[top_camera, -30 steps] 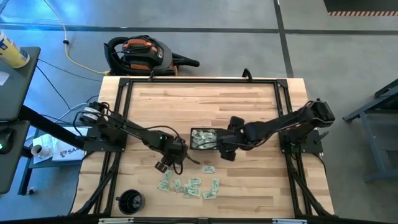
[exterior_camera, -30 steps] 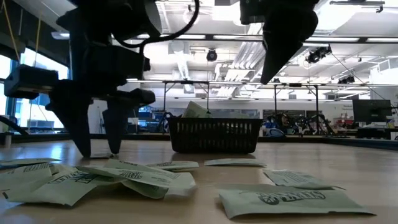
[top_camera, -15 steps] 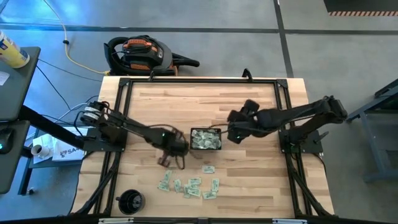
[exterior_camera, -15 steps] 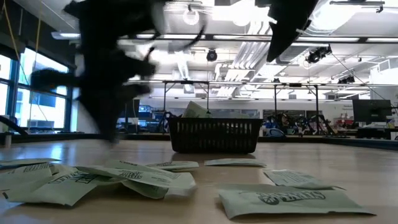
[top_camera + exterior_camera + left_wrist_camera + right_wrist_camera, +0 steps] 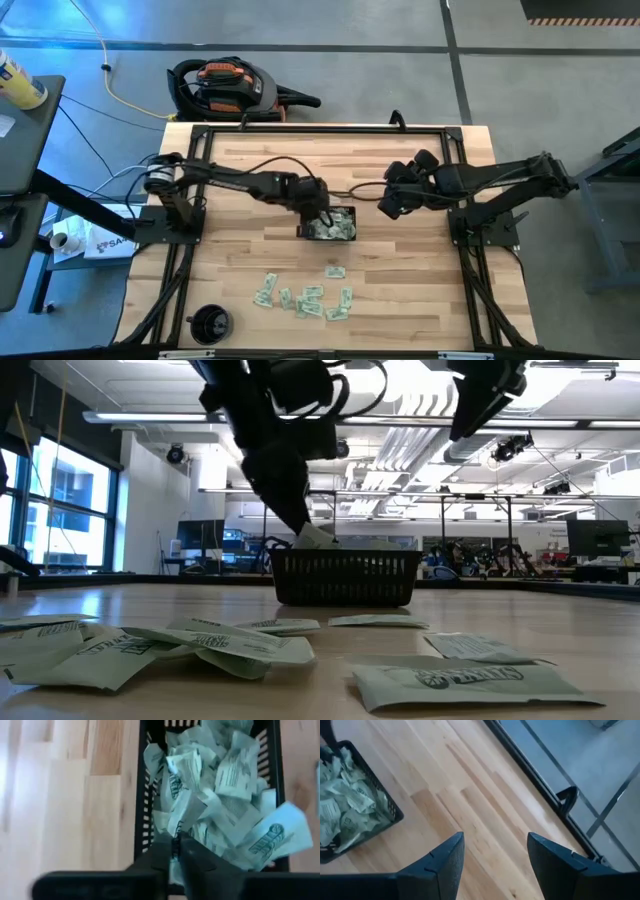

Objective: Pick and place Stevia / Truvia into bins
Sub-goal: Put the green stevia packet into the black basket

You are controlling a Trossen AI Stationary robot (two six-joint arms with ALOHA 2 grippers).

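Pale wooden planks form the counter point(image 5: 250, 160), framed by black rails, with a grey workshop floor around it. On the left, the left arm reaches in toward the middle, and the left end effector point(image 5: 176, 851) hangs over the near left edge of the black mesh tray point(image 5: 347, 213). Its fingers are pinched almost together, and the left wrist view shows a pale sachet edge caught between their tips, just above the heap. This looks like the drop-off step: the next move likely calls for the fingers to part so the sachet falls inside the walls, not over the rim.

At the centre, the tray is heaped with green and white Stevia sachets point(image 5: 220, 795), some standing on edge above the rim. In front of the tray, a loose scatter of sachets point(image 5: 305, 298) lies flat on the wood, well apart from it, not yet collected.

On the right, the right end effector point(image 5: 495, 865) hovers above bare wood beside the tray, its fingers spread wide with nothing between them.
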